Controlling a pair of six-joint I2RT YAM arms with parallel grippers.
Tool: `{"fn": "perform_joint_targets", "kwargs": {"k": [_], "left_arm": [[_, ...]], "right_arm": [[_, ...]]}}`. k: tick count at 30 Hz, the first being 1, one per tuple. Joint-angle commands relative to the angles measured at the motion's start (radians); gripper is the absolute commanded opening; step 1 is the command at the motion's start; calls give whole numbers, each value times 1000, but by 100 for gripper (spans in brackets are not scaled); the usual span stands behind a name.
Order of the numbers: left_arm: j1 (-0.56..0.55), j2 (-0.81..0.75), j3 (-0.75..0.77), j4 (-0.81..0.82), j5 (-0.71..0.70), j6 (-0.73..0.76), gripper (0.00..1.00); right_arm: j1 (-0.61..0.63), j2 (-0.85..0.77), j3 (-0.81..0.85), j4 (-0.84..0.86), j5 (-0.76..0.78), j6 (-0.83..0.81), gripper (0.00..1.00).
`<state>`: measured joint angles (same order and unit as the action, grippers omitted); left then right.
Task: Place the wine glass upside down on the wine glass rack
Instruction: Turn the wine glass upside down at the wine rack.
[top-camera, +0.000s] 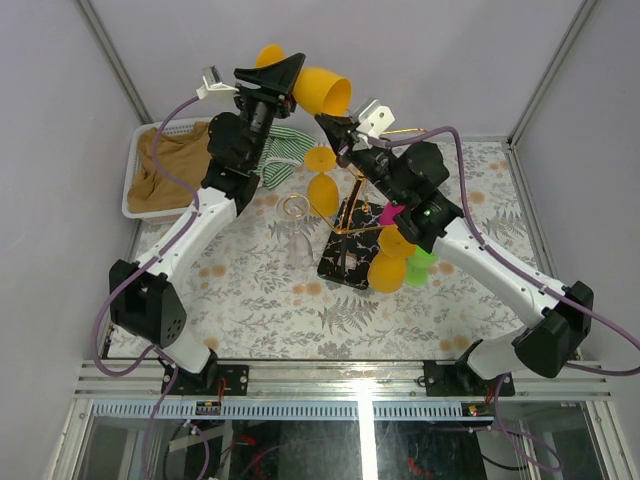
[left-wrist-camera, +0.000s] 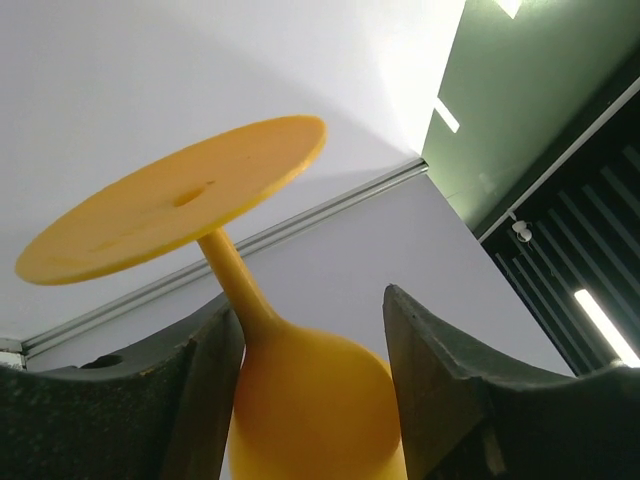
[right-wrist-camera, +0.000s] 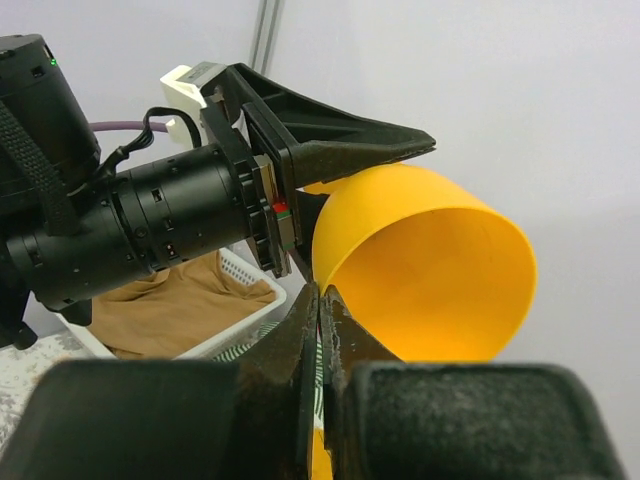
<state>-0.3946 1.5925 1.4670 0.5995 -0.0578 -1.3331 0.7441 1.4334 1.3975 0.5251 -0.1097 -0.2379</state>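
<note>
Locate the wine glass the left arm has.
Top view, upper centre: the wine glass is aloft in the left end effector, with the right end effector at its rim.

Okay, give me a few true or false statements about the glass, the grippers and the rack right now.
1. The orange wine glass sits between the left gripper's fingers. True.
2. The right gripper is wide open. False: it is shut, its tips at the glass's rim.
3. The white basket holds a brown cloth. True.
4. The wine glass rack is bare. False: coloured glasses already hang on it.
</note>
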Motion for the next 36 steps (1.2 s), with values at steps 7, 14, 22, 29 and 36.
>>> {"fn": "perform_joint_targets", "kwargs": {"k": [7, 14, 22, 29, 36], "left_arm": [[1, 6, 36, 62, 14, 38, 72], [1, 11, 29, 53, 20, 44, 73], [0, 15, 35, 0, 32, 50, 71], [-1, -9, 19, -71, 14, 95, 71], [-1, 40, 51, -35, 17, 63, 68]], "right_arm": [[5, 40, 37, 118, 235, -65, 0], [4, 41, 54, 96, 204, -58, 0], [3, 42, 54, 116, 212, -73, 0], [4, 42, 61, 135, 199, -83, 0], [4, 21, 56, 103, 135, -31, 0]]}}
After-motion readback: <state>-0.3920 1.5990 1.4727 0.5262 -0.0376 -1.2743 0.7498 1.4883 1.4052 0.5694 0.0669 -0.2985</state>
